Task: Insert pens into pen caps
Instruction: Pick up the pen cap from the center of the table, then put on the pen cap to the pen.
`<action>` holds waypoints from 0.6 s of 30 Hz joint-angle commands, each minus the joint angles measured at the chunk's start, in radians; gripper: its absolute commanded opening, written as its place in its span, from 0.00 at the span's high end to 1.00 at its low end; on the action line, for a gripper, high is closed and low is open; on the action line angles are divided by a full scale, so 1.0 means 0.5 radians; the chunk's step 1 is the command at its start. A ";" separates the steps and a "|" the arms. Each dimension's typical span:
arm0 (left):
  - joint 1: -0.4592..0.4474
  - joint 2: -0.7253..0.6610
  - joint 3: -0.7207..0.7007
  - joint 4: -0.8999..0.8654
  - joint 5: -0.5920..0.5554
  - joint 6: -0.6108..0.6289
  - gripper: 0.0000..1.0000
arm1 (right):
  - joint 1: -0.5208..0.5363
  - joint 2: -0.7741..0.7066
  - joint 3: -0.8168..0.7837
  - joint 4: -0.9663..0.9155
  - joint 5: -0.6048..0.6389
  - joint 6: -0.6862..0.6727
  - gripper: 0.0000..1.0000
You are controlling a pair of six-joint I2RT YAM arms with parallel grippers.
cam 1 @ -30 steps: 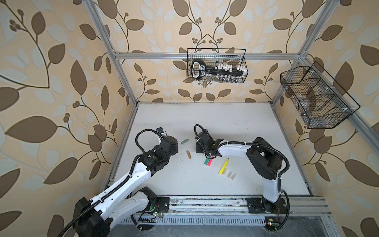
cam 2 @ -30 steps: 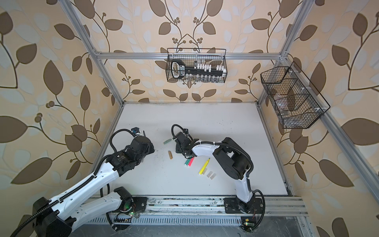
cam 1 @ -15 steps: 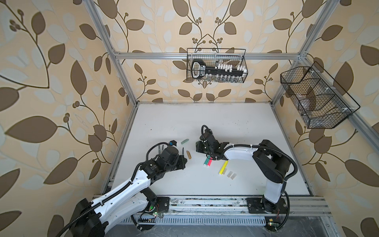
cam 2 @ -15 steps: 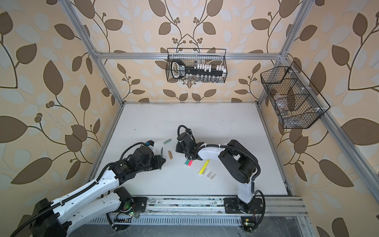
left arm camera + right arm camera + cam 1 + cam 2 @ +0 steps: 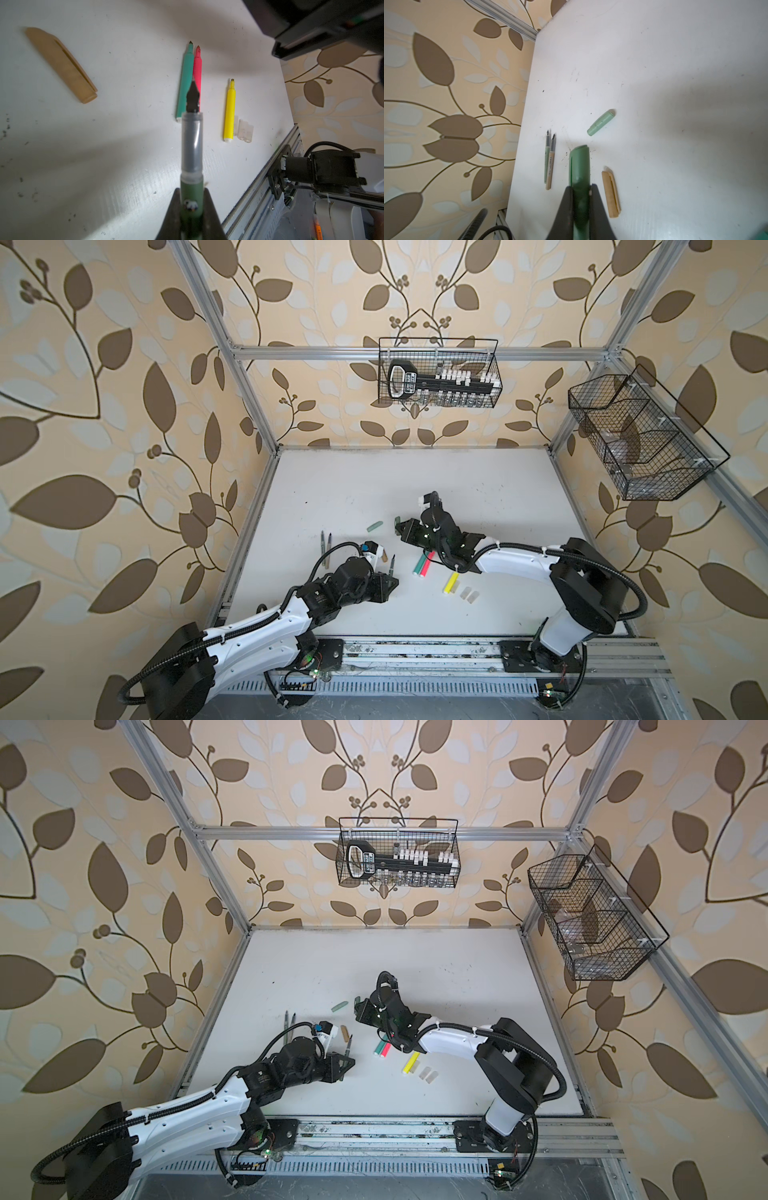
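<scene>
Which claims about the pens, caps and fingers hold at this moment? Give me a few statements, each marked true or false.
1. The left fingers are shut on the dark green pen, whose nib is bare. True.
2. The right fingers hold nothing. False: they are shut on the dark green cap.
3. The green marker and the pink-red marker lie side by side on the table. True.
4. The tan cap sits on the tan pen. False: the cap lies alone, and the pen lies uncapped beside the grey-green pen.
5. The yellow marker is capped. False: its tip is bare, and the clear caps lie beside it.
</scene>
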 commanded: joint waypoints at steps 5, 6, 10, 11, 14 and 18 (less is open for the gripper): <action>-0.033 -0.120 -0.031 0.255 0.035 0.021 1.00 | 0.099 -0.159 -0.072 0.052 0.072 0.035 1.00; -0.033 -0.129 -0.028 0.259 0.035 0.021 1.00 | 0.109 -0.154 -0.071 0.060 0.057 0.039 1.00; -0.033 -0.156 -0.024 0.254 0.010 0.006 1.00 | 0.153 -0.150 -0.061 0.084 0.067 0.040 1.00; -0.033 -0.168 -0.024 0.249 -0.008 0.001 1.00 | 0.164 -0.147 -0.060 0.079 0.075 0.040 1.00; -0.033 -0.204 -0.018 0.203 -0.065 -0.018 1.00 | 0.166 -0.141 -0.072 0.094 0.075 0.052 1.00; -0.033 -0.257 -0.008 0.151 -0.105 -0.028 1.00 | 0.175 -0.142 -0.088 0.097 0.085 0.050 1.00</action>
